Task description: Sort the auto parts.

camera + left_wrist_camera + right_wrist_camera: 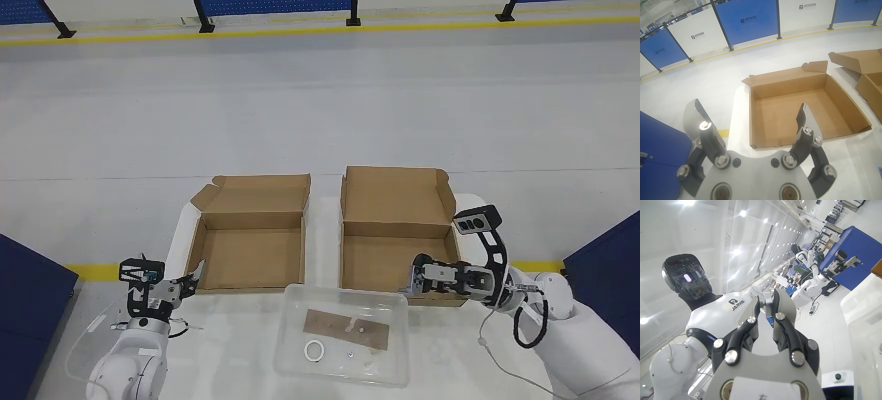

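A clear plastic bin (pixel 345 291) at the table's front holds a white ring (pixel 314 350), a few small parts and a brown card piece (pixel 345 330). Behind it stand two open cardboard boxes, the left box (pixel 250 258) and the right box (pixel 385 262), both with bare floors. My right gripper (pixel 413 278) hovers at the right box's front edge. In its wrist view my right gripper (pixel 765 303) is shut on a small metal part (pixel 768 306). My left gripper (pixel 192 280) is open with nothing in it, just left of the left box (pixel 800 106).
The lids of both boxes lie folded back toward the far side. Blue panels (pixel 25 300) flank the table on both sides. The table's front left corner, beside the bin, has free room.
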You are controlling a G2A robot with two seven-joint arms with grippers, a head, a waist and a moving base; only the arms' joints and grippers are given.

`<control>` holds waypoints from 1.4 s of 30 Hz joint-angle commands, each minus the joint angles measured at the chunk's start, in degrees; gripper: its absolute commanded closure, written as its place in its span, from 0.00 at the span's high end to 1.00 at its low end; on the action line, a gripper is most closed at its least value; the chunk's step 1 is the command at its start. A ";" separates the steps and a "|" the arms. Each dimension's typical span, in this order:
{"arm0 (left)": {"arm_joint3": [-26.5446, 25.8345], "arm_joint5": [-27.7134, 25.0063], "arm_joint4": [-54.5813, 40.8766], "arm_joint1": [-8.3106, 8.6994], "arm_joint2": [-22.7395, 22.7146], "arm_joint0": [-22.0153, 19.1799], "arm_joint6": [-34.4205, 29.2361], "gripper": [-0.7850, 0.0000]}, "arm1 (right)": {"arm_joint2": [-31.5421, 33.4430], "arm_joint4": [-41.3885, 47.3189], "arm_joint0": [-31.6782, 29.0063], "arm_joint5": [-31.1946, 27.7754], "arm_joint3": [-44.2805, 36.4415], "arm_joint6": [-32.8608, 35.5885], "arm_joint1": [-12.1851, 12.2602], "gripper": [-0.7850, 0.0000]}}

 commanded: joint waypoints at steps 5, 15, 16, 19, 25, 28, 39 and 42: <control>0.00 0.00 0.00 0.00 0.00 0.00 0.00 1.00 | -0.04 -0.01 0.02 -0.03 0.00 -0.03 0.02 0.00; 0.00 0.00 0.00 0.00 0.00 0.00 0.00 1.00 | 2.02 1.15 -0.16 2.92 -2.96 -1.83 -0.57 0.00; 0.00 0.00 0.00 0.00 0.00 0.00 0.00 1.00 | 2.43 1.87 -0.17 3.31 -3.28 -1.59 -0.65 0.00; 0.00 0.00 0.00 0.00 0.00 0.00 0.00 1.00 | 3.53 4.19 -0.24 4.65 -4.19 -0.65 -0.92 0.00; 0.00 0.00 0.00 0.00 0.00 0.00 0.00 1.00 | 5.20 7.25 0.00 7.33 -5.69 0.32 -1.56 0.00; 0.00 0.00 0.00 0.00 0.00 0.00 0.00 1.00 | 5.75 7.71 0.46 8.56 -5.94 0.29 -1.93 0.00; 0.00 0.00 0.00 0.00 0.00 0.00 0.00 1.00 | 6.30 5.53 3.47 12.46 -7.05 -2.08 -3.38 0.00; 0.00 0.00 0.00 0.00 0.00 0.00 0.00 1.00 | 6.02 4.56 4.52 12.66 -6.78 -2.24 -3.84 0.00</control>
